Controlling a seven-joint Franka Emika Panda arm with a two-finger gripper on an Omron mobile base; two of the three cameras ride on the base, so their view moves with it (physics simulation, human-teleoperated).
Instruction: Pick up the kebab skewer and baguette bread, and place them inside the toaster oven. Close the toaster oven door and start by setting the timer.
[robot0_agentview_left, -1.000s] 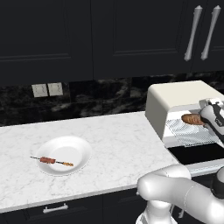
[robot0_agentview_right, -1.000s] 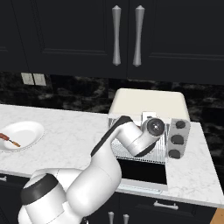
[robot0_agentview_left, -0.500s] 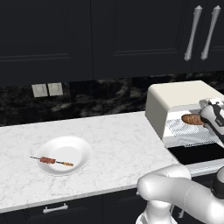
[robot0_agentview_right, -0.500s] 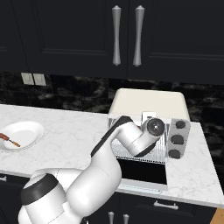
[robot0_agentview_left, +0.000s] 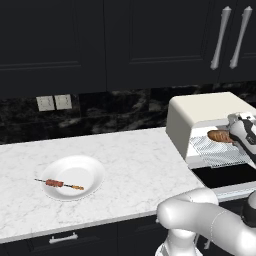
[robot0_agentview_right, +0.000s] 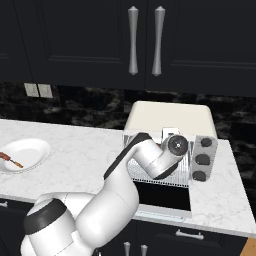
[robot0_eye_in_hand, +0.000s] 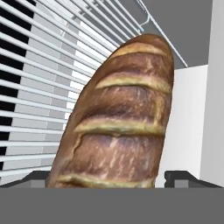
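The baguette bread (robot0_eye_in_hand: 120, 118) lies on the wire rack (robot0_eye_in_hand: 39, 87) inside the toaster oven (robot0_agentview_left: 200, 111). My gripper (robot0_eye_in_hand: 113, 180) is open, a fingertip (robot0_eye_in_hand: 186, 178) on each side of the loaf's near end, with a narrow gap on the right. In the left base view the hand reaches into the oven mouth beside the baguette bread (robot0_agentview_left: 218, 135). The toaster oven door (robot0_agentview_left: 225, 175) hangs open and flat in front. The kebab skewer (robot0_agentview_left: 59, 184) lies on a white plate (robot0_agentview_left: 94, 167) far to the left.
Black knobs (robot0_agentview_right: 202, 160) sit on the right of the toaster oven (robot0_agentview_right: 170, 116). The open door (robot0_agentview_right: 165, 196) sticks out over the counter edge. Black cabinets with long handles (robot0_agentview_right: 133, 40) hang above. The marble counter (robot0_agentview_left: 135, 165) lies between plate and oven.
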